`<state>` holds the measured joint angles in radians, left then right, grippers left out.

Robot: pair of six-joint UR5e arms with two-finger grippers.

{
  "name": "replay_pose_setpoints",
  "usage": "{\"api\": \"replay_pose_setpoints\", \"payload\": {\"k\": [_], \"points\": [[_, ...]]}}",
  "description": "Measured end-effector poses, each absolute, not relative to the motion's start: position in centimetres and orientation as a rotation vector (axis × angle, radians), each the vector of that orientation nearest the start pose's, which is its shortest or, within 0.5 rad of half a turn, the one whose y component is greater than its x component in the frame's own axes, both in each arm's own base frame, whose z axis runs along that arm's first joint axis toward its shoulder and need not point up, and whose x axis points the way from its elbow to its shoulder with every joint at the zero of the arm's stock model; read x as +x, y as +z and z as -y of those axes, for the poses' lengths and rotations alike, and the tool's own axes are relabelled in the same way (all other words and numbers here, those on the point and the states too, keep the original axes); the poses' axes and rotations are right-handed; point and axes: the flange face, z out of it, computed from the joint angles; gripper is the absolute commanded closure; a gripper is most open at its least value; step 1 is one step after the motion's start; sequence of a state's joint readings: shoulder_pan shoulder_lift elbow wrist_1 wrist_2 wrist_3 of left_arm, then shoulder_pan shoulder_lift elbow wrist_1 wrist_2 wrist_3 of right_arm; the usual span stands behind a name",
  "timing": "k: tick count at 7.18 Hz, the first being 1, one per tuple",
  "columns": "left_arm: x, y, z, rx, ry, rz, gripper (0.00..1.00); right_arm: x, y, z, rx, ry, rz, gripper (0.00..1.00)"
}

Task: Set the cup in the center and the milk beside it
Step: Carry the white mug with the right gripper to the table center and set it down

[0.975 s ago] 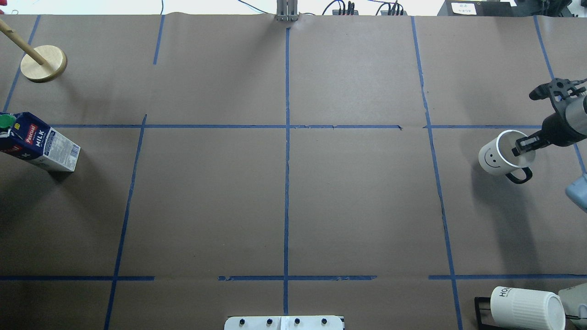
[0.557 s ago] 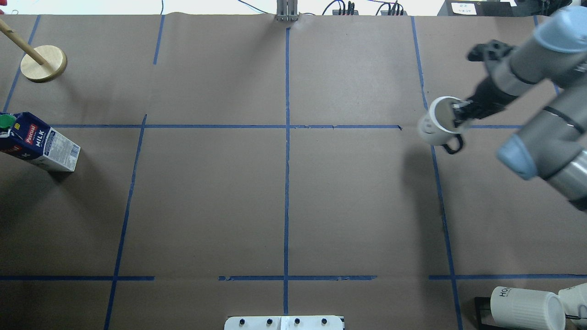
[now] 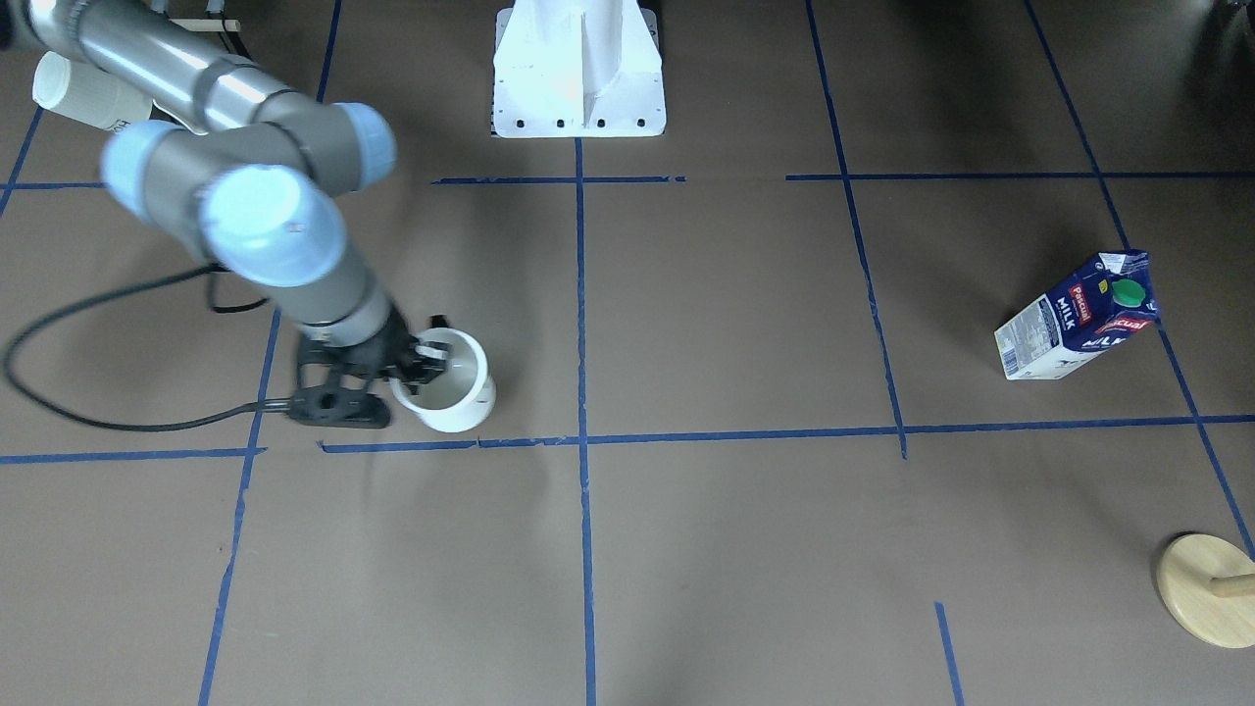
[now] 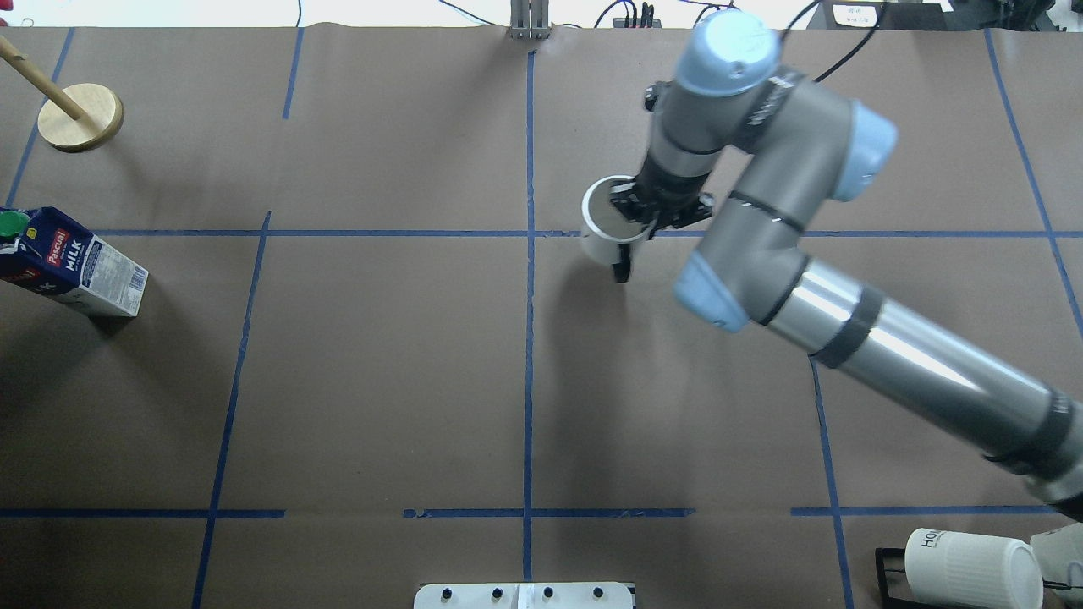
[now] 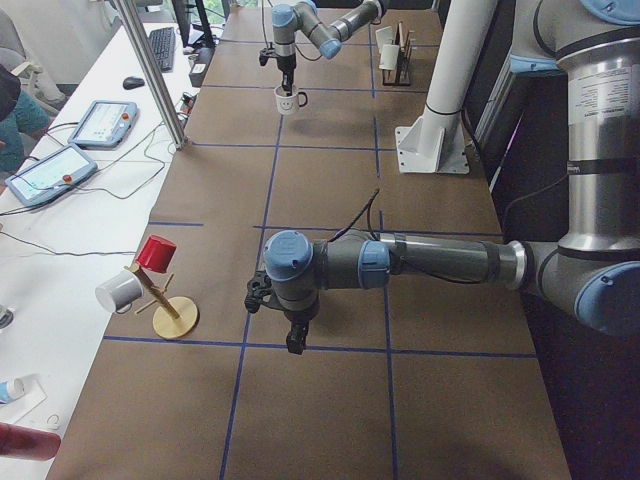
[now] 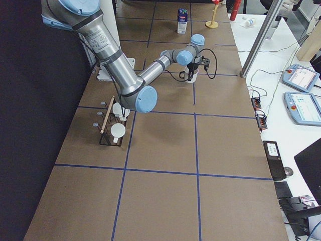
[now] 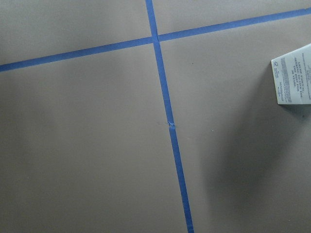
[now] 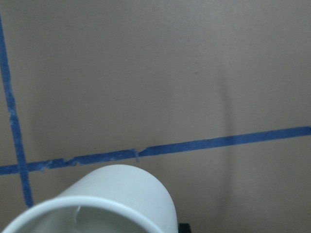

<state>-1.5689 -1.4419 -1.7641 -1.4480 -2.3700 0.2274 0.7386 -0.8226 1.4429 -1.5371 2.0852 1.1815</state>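
The cup (image 4: pixel 605 237), a smooth white mug with a black handle, hangs from my right gripper (image 4: pixel 634 215), which is shut on its rim. It is held just above the table, right of the centre tape line. The cup also shows in the front view (image 3: pixel 453 397), with the gripper (image 3: pixel 417 365) on it, and its smiley face shows in the left side view (image 5: pixel 288 99). The milk (image 4: pixel 74 267) stands at the far left edge, also visible in the front view (image 3: pixel 1074 319). My left gripper (image 5: pixel 293 340) shows only in the left side view; it is empty, but I cannot tell whether it is open or closed.
A wooden mug stand (image 4: pixel 80 117) is at the far left corner. A ribbed white mug (image 4: pixel 973 567) sits on a black rack at the near right corner. Blue tape lines divide the brown table. The robot base (image 3: pixel 578 69) is at the near middle edge.
My right arm has carried the cup leftward from the table's right edge to just right of the centre line. The milk has not moved.
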Motion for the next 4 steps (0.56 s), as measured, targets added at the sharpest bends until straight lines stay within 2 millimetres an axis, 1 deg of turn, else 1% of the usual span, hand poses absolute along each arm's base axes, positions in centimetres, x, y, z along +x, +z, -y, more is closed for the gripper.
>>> {"api": "replay_pose_setpoints", "payload": {"k": [1,2,3,4], "points": [[-6.1,63.4,43.2,0.035,0.194,-0.801,0.0,-52.1,24.1,55.4,-0.091,0.203,0.787,1.0],[-6.1,63.4,43.2,0.035,0.195,-0.801,0.0,-54.1,23.5,54.6,-0.096,0.223,0.775,1.0],[-6.1,63.4,43.2,0.035,0.194,-0.802,0.0,-55.3,23.5,53.9,-0.091,0.231,0.762,0.97],[-6.0,63.4,43.2,0.035,0.194,-0.806,0.0,-56.0,23.6,53.5,-0.081,0.237,0.752,0.92]]}}
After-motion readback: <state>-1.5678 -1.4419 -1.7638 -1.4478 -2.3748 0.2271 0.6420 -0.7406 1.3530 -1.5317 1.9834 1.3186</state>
